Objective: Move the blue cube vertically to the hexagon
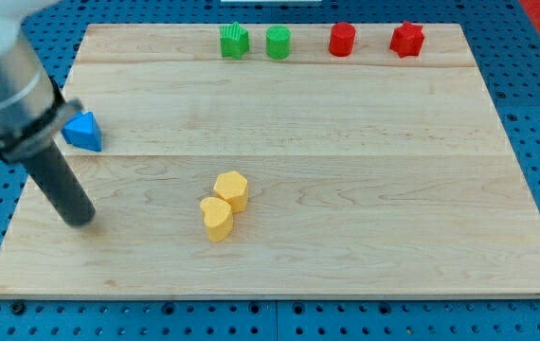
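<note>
My tip (81,220) rests on the wooden board (346,246) near its left edge, below a blue block (83,132) that looks wedge-like or triangular. The arm partly hides the space left of that block. No other blue block shows. A yellow hexagon block (232,189) sits left of the board's middle, touching a yellow heart-like block (217,219) just below and left of it. My tip is well to the left of both yellow blocks, roughly level with the heart-like one.
Along the view's top edge of the board stand a green ridged block (235,41), a green round block (279,42), a red round block (343,39) and a red star-like block (407,39). Blue pegboard surrounds the board.
</note>
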`<move>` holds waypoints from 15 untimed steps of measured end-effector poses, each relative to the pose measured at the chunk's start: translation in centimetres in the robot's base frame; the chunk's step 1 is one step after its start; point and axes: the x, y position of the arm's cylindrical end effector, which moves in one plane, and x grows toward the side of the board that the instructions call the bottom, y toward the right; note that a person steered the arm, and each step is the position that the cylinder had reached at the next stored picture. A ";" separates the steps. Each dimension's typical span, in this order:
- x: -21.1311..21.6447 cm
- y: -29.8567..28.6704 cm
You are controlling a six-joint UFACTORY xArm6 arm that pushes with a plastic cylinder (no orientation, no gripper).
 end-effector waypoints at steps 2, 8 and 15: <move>-9.6 -6.1; -16.8 6.4; -11.6 12.1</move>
